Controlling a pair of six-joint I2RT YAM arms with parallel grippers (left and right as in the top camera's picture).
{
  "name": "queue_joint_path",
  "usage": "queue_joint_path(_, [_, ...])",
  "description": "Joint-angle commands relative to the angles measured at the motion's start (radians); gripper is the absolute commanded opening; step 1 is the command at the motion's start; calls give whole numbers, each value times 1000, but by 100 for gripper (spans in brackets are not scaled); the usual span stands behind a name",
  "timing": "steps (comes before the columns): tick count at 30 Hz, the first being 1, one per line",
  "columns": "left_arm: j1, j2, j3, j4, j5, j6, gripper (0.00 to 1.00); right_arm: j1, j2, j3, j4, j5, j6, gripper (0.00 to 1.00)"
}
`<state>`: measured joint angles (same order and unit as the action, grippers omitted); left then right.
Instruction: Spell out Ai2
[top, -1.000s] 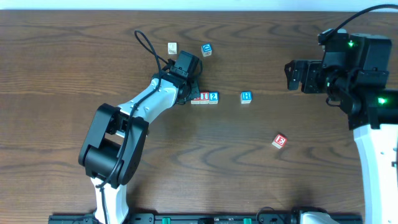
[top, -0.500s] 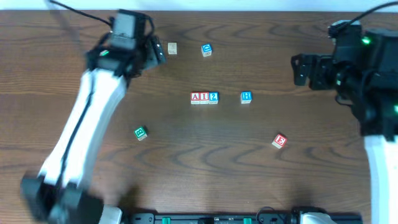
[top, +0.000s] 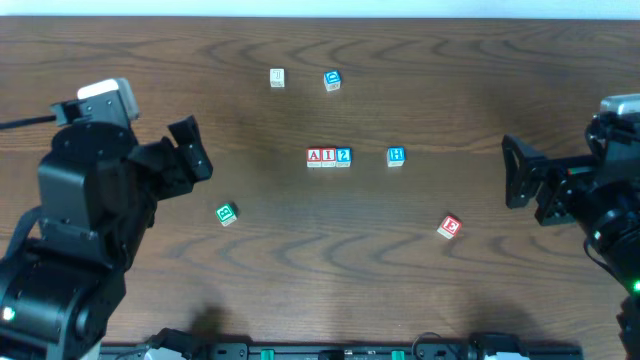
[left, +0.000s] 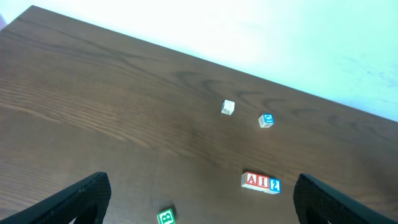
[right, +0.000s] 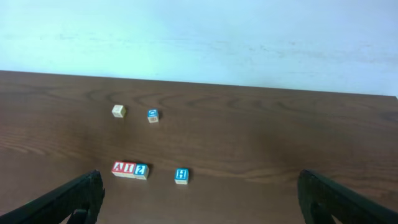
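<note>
Three blocks stand touching in a row at the table's middle: a red A (top: 315, 156), a red I (top: 329, 156) and a blue 2 (top: 343, 156). The same row (left: 261, 182) shows in the left wrist view, and the row (right: 130, 169) shows in the right wrist view. My left gripper (top: 192, 152) is open and empty, well left of the row. At the right side my right gripper (top: 517, 175) is also open and empty. Both sets of fingers (left: 81, 196) (right: 342, 199) are spread wide with nothing between them.
A blue H block (top: 396, 155) sits just right of the row. A red E block (top: 449, 227) lies front right and a green B block (top: 226, 213) front left. At the back are a plain wooden block (top: 277, 77) and a blue block (top: 332, 80).
My left arm has left the row, where its gripper was shut at the A block, and swung back to the left with the gripper open. The right arm has drawn back to the right.
</note>
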<state>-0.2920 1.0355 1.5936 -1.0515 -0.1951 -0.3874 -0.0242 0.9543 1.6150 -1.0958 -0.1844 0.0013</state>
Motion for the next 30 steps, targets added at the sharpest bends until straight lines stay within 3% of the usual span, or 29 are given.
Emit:
queue_joint_path(1, [-3,-8,-13,-14,-21,14,95,-7,2,8,-3,-3,-18,99])
queue_joint_path(11, [-3,-9,-13,-56,-22,15,95,-7,2,8,-9,-3,-18,99])
queue_joint_path(18, [13,-43,-16,-219,-129,109,95,-7,2,8,-9,-3,-18,99])
queue_joint_path(22, [91,-166,-107,-140,-118,195,95,-7,2,8,-9,-3,-18,99])
queue_joint_path(30, [294,-521,-561,166,49,388,95,-7,2,8,-9,-3,-18,99])
